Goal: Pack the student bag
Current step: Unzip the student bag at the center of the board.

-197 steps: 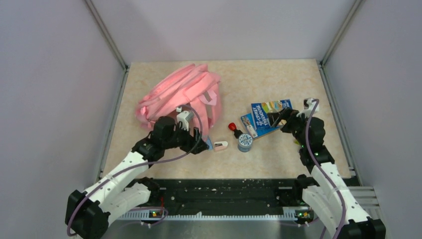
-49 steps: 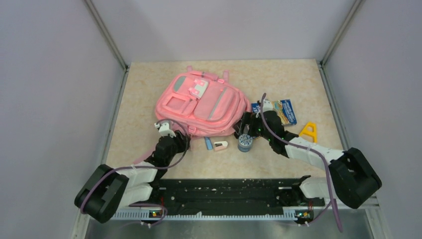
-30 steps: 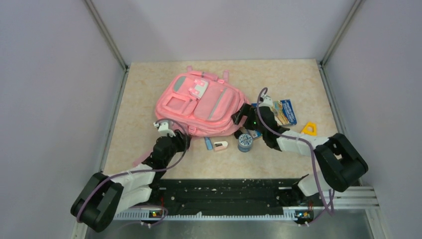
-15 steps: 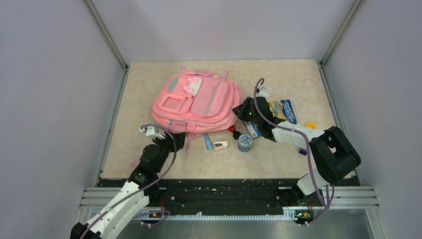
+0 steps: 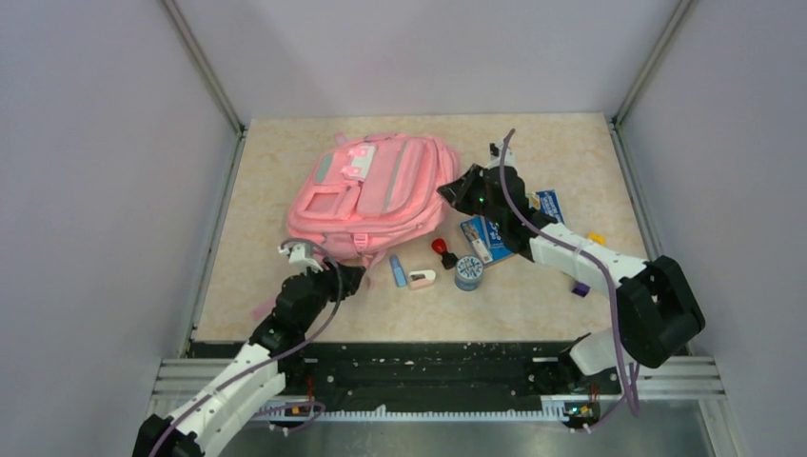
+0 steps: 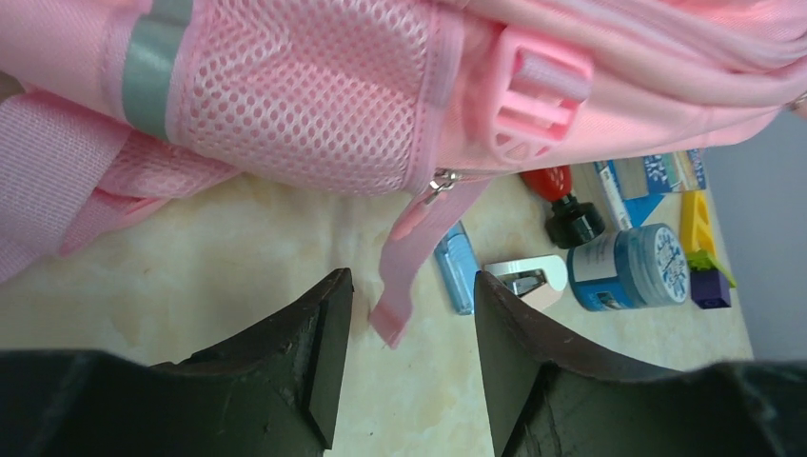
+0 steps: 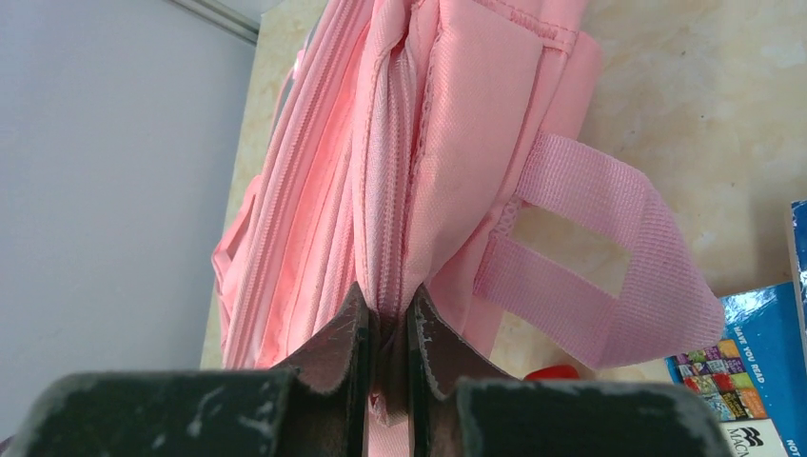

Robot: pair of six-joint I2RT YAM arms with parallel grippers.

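The student bag (image 5: 371, 186) is a big pink backpack lying front side up at the middle of the table. My right gripper (image 5: 459, 190) is shut on the zip seam (image 7: 388, 286) at the bag's right edge; a webbing loop (image 7: 609, 286) hangs beside it. My left gripper (image 5: 344, 278) is open just in front of the bag's near edge. In the left wrist view a loose pink strap end (image 6: 404, 286) lies between the fingers (image 6: 319, 343) without touching them, below the mesh side pocket (image 6: 314, 95).
Near the bag's front edge lie a small blue item (image 5: 397, 274), a white stapler-like piece (image 5: 422, 278), a red-capped black bottle (image 5: 443, 249) and a blue tub (image 5: 467, 271). A blue book (image 5: 502, 230), a yellow piece (image 5: 596, 238) and a purple piece (image 5: 578, 288) are at the right.
My right gripper shut on the bag's right edge and pulled it toward the far side, turning the bag. My left arm drew back from the bag and its jaws partly closed.
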